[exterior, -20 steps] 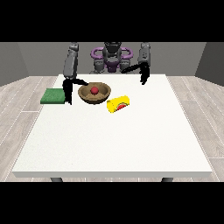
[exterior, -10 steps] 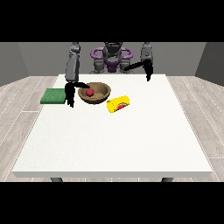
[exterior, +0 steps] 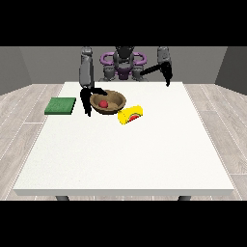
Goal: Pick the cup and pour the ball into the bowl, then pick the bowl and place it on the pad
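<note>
Ball (exterior: 103, 103) now lying in the bowl (exterior: 116, 98); hand at the view's left (exterior: 89, 99) is closing in on its rim, fingers hard to tell

A brown bowl (exterior: 108, 102) is looking like matt wood. The white desk (exterior: 125, 154) is showing a smooth, finely speckled matt top. The green pad (exterior: 61, 105) is appearing flat and dull.
</note>
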